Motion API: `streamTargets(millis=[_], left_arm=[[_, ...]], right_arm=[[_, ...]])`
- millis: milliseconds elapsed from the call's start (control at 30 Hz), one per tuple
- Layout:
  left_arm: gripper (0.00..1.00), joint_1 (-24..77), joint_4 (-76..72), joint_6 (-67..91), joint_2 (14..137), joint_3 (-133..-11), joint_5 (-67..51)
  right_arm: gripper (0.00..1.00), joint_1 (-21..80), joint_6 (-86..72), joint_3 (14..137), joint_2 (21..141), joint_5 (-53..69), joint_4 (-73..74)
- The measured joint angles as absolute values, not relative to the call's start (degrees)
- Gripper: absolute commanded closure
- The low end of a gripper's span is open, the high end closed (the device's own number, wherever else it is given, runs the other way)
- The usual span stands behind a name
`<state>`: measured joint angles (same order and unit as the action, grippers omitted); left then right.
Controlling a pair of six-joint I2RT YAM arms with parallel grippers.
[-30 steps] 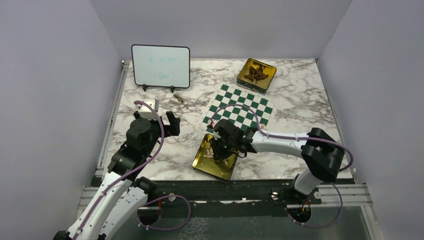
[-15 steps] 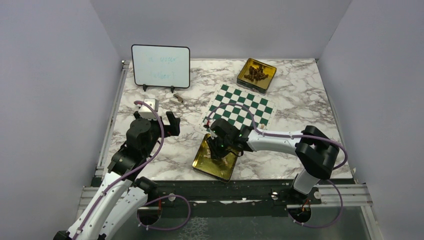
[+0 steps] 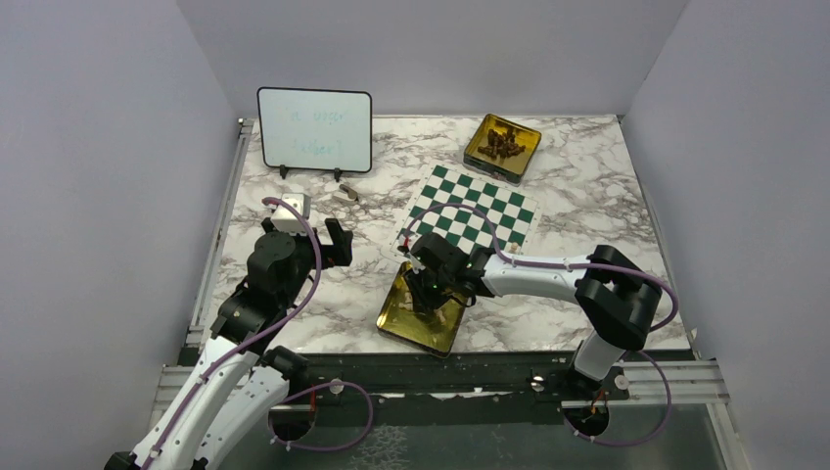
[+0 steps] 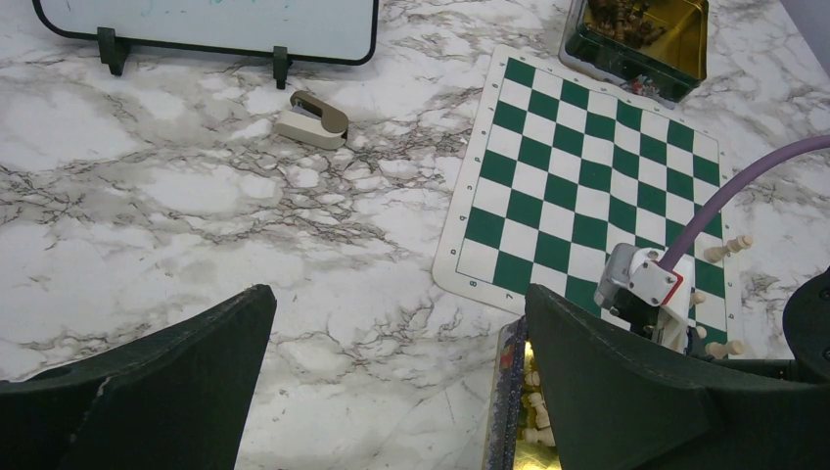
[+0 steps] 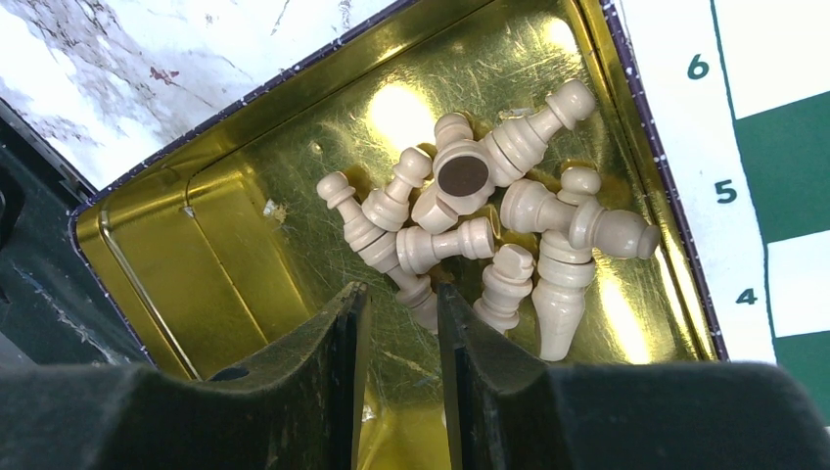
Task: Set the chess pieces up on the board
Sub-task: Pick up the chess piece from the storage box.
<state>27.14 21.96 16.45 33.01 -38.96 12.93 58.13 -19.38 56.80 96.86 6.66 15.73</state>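
Observation:
Several cream chess pieces [image 5: 470, 235] lie heaped in a gold tin [image 5: 245, 264] at the table's near edge. My right gripper [image 5: 401, 292] hangs down into this tin [image 3: 396, 311], its jaws a narrow gap apart with one piece's base [image 5: 423, 299] between them. This base lies right at the tips, beside the right finger. The green and white board [image 3: 470, 208] lies just beyond the tin, mostly bare. A few pieces [image 4: 729, 248] stand on it along its right edge. My left gripper [image 4: 396, 299] stands wide open over bare marble, left of the tin.
A second gold tin [image 3: 502, 147] with dark pieces sits behind the board. A black-framed whiteboard [image 3: 314, 130] stands at the back left, with a small tan object [image 3: 345, 194] lying in front of it. Grey walls close in the table on three sides.
My right gripper has shifted slightly left over the near tin, its jaw gap unchanged. The left arm has not moved.

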Motion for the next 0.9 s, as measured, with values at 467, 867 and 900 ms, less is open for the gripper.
streamTargets(millis=[467,867,900], left_arm=[[0.01,27.1,21.9,16.4,33.2,-39.0,12.9],[0.01,27.1,21.9,16.4,33.4,-39.0,12.9],[0.01,27.1,21.9,16.4,33.4,-39.0,12.9]], right_arm=[[0.66,59.2,-18.8,56.8,97.9,4.3,16.2],[0.76,60.1,-18.3,56.9,98.4,2.2,16.3],[0.78,60.1,-18.3,56.9,98.4,2.2,16.3]])
